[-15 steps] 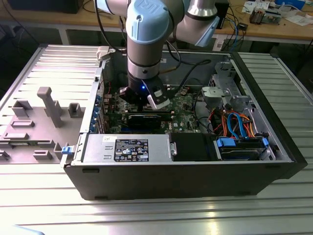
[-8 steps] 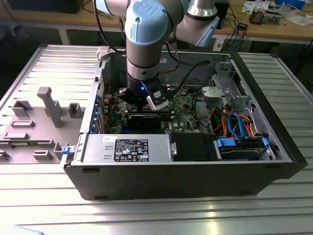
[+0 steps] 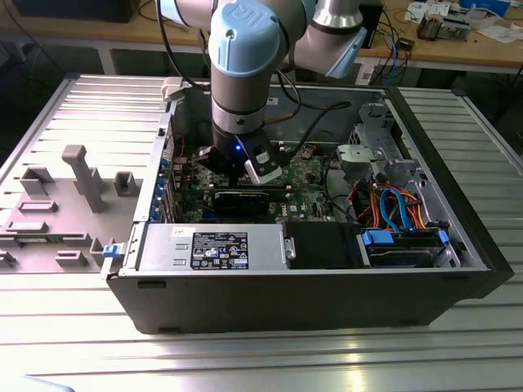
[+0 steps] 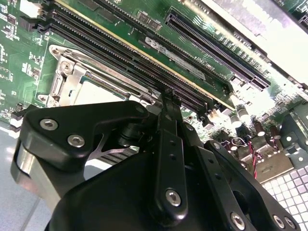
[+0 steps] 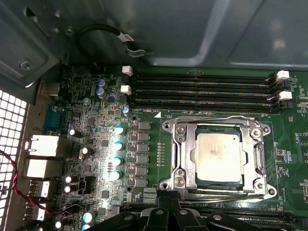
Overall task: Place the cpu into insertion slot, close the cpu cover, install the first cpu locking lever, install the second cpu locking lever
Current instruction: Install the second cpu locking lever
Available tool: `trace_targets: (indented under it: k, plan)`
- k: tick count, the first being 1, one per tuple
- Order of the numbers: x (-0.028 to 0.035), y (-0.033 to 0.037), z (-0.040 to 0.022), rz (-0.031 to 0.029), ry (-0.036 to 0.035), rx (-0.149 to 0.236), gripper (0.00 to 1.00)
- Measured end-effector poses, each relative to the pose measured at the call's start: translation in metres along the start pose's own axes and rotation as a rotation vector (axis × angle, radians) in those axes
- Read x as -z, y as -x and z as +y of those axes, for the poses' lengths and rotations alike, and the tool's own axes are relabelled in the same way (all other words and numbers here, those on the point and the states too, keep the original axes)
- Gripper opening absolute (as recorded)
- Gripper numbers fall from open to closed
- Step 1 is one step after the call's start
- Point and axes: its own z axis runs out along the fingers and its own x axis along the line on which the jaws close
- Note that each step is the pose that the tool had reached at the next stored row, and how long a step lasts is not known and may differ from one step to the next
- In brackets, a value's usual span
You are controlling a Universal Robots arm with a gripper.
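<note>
The cpu [image 5: 219, 156], a silvery square, lies in the insertion slot [image 5: 260, 184] on the green motherboard. The cpu cover [image 5: 185, 150] is down flat around it, its window framing the chip. One thin wire locking lever [image 5: 216, 117] runs along the socket's side nearest the memory slots. The other lever [image 5: 226, 193] runs along the opposite side. My gripper [image 5: 169, 196] is shut, its black fingertips together at one end of that second lever. In the second wrist view the cpu [image 4: 94, 94] shows just beyond my gripper [image 4: 166, 95]. In the exterior view my gripper [image 3: 245, 175] reaches down into the open computer case.
Long black memory slots [image 5: 202, 89] run beside the socket. Capacitors [image 5: 118, 144] and rear port blocks [image 5: 43, 144] stand on the board. The case wall [image 5: 192, 29] rises close behind. A power supply [image 3: 212, 249], drive bay [image 3: 404, 245] and coloured cables [image 3: 392, 204] sit in the case.
</note>
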Motion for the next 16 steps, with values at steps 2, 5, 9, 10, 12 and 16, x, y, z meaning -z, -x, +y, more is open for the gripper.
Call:
trace_targets:
  k: [2, 5, 9, 10, 12, 16]
  plan:
    - [-0.0001, 0.0, -0.0001, 0.0001, -0.0001, 0.0, 0.11]
    - [-0.0005, -0.001, 0.0, -0.0002, 0.0006, -0.001, 0.11]
    - [-0.0013, -0.0023, -0.0001, -0.0003, 0.0005, -0.003, 0.11]
    - [-0.0017, -0.0023, 0.0, -0.0008, 0.0006, -0.005, 0.11]
    - [-0.0029, -0.0022, 0.0002, -0.0016, 0.0018, -0.008, 0.11]
    - [-0.0051, -0.002, 0.0023, -0.0017, 0.0035, -0.01, 0.11]
